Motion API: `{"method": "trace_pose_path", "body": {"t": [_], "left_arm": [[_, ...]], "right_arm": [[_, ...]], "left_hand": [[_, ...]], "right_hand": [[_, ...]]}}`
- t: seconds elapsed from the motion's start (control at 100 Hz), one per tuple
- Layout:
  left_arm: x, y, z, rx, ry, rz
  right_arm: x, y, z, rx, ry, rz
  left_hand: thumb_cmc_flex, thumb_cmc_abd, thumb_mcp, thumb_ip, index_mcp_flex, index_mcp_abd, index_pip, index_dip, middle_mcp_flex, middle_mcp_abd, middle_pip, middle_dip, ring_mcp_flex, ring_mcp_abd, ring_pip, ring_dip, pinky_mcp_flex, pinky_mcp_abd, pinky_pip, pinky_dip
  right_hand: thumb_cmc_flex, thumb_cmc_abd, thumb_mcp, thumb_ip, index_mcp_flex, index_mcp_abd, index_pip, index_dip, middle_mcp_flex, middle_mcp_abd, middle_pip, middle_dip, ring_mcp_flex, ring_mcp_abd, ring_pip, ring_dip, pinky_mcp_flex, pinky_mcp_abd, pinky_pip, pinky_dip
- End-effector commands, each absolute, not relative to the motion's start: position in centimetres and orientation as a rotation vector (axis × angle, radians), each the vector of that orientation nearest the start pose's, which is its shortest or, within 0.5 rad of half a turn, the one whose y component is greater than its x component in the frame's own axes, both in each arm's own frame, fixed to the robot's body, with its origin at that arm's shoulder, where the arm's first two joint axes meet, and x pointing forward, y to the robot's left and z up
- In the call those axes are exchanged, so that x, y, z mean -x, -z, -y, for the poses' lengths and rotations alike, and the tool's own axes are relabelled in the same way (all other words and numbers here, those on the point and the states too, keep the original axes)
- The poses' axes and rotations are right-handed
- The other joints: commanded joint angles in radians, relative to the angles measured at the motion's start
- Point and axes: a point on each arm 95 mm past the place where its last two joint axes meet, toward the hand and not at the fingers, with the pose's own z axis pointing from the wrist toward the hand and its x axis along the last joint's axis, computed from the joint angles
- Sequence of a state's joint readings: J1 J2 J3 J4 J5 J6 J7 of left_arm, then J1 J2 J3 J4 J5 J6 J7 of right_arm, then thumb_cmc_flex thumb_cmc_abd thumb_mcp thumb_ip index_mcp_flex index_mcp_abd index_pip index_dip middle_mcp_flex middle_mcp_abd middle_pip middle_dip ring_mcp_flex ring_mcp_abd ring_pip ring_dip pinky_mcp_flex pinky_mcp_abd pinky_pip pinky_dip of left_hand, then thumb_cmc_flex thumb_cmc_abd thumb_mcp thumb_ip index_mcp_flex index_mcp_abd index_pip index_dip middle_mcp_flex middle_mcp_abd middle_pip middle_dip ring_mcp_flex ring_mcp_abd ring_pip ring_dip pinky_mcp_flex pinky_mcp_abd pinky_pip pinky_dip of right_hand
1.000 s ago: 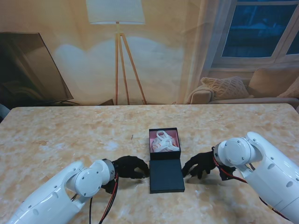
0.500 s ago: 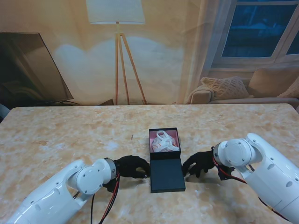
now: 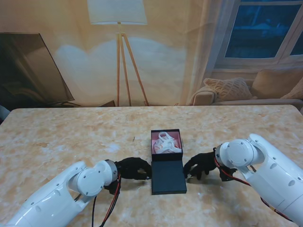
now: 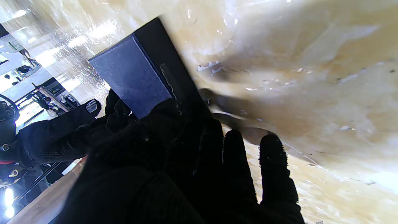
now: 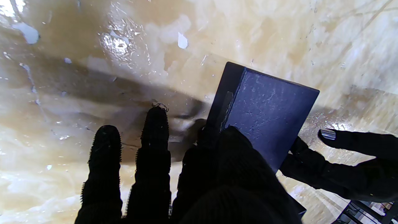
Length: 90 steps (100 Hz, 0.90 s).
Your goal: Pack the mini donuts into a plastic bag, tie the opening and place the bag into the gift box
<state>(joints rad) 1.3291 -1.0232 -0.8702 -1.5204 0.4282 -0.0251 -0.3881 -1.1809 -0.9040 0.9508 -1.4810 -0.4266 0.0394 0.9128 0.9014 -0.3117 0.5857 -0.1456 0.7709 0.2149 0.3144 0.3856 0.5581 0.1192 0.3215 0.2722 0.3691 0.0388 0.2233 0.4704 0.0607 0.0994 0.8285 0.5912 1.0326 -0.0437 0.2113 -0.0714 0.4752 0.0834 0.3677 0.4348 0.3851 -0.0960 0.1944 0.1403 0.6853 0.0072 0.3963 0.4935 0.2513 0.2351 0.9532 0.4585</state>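
Left arm: white, reaching in from the near left corner of the stand view toward the middle of the table (image 3: 57, 137).
Left hand (image 3: 134, 169): black-gloved, at the left edge of the dark lid (image 3: 168, 177). In the left wrist view its fingers (image 4: 269, 161) are spread, some out over the table and others up against the lid's side. Whether it truly grips the lid cannot be told.
Lid: flat, dark, rectangular, lying on the table between the two hands and just nearer to me than the gift box.
Gift box (image 3: 166, 143): open, dark outside, pink inside, touching or nearly touching the lid's far edge.
Plastic bag (image 3: 166, 144): white and crumpled, already inside the gift box. No donuts can be made out through it, nor a knot.
Right hand (image 3: 202, 165): black-gloved, at the right edge of the lid, fingers (image 5: 104, 161) spread, some out over the table beside the lid. A firm hold cannot be confirmed.
Right arm: white, entering from the near right corner.
Likely step: lifting the lid to close the box.
Risk: an uneven squeeze from the two sides could tip the lid or let it slip.
Risk: lid set down askew, catching bag folds that stand near the rim.
Risk: a sideways push shoving the box away.
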Motion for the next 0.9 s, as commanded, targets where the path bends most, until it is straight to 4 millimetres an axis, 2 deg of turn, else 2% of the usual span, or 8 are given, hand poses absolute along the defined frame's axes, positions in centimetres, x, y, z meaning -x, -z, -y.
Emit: {"method": "trace_pose_path", "body": {"t": [0.0,0.16,0.18,0.22,0.89], "left_arm": [[-38.03,37.90,8.05,1.760,1.537,-2.084],[-38.07,37.93,8.15,1.761,1.560,-2.074],[-38.09,37.94,8.17,1.762,1.563,-2.072],[-38.10,37.94,8.20,1.766,1.569,-2.068],[-37.83,37.71,8.58,1.767,1.643,-2.042]], "right_arm": [[-41.84,34.12,0.03,-1.875,-0.993,-2.365],[-41.76,34.04,0.06,-1.858,-1.001,-2.365],[-41.75,34.01,0.10,-1.850,-0.998,-2.366],[-41.75,33.98,0.15,-1.837,-1.000,-2.365],[-41.54,33.93,0.30,-1.846,-1.113,-2.341]], "left_hand": [[-0.021,0.007,0.030,0.017,-0.038,-0.102,-0.048,-0.022,-0.044,-0.105,-0.032,-0.019,0.007,0.149,-0.026,-0.023,0.042,0.104,-0.079,-0.057],[-0.025,0.003,0.045,0.015,-0.039,-0.102,-0.047,-0.023,-0.042,-0.105,-0.030,-0.018,0.012,0.149,-0.023,-0.020,0.043,0.102,-0.079,-0.056],[-0.024,0.001,0.046,0.015,-0.038,-0.104,-0.046,-0.023,-0.041,-0.104,-0.030,-0.018,0.013,0.149,-0.023,-0.020,0.043,0.102,-0.078,-0.056],[-0.025,0.001,0.048,0.015,-0.038,-0.104,-0.046,-0.023,-0.039,-0.103,-0.029,-0.018,0.014,0.149,-0.022,-0.019,0.043,0.103,-0.079,-0.056],[-0.035,-0.011,0.071,0.013,-0.035,-0.104,-0.039,-0.026,-0.026,-0.101,-0.023,-0.014,0.030,0.147,-0.015,-0.011,0.048,0.110,-0.072,-0.057]], "right_hand": [[0.019,0.005,0.012,0.017,-0.053,-0.091,-0.076,-0.018,-0.025,-0.008,-0.044,-0.008,-0.064,0.060,-0.171,-0.076,0.000,-0.004,0.020,0.018],[0.022,0.007,0.039,0.016,-0.047,-0.099,-0.071,-0.019,-0.012,-0.010,-0.040,-0.007,-0.048,0.061,-0.158,-0.071,0.025,-0.015,0.039,0.023],[-0.009,-0.005,0.101,0.013,-0.049,-0.100,-0.064,-0.023,-0.010,-0.010,-0.039,-0.006,-0.046,0.062,-0.153,-0.069,0.033,-0.022,0.048,0.027],[-0.019,-0.007,0.123,0.012,-0.050,-0.100,-0.063,-0.025,-0.006,-0.009,-0.038,-0.005,-0.041,0.059,-0.149,-0.068,0.040,-0.027,0.054,0.030],[-0.038,-0.016,0.167,0.014,-0.049,-0.109,-0.058,-0.030,0.012,-0.009,-0.038,0.000,-0.024,0.060,-0.123,-0.058,0.049,-0.020,0.064,0.032]]}}
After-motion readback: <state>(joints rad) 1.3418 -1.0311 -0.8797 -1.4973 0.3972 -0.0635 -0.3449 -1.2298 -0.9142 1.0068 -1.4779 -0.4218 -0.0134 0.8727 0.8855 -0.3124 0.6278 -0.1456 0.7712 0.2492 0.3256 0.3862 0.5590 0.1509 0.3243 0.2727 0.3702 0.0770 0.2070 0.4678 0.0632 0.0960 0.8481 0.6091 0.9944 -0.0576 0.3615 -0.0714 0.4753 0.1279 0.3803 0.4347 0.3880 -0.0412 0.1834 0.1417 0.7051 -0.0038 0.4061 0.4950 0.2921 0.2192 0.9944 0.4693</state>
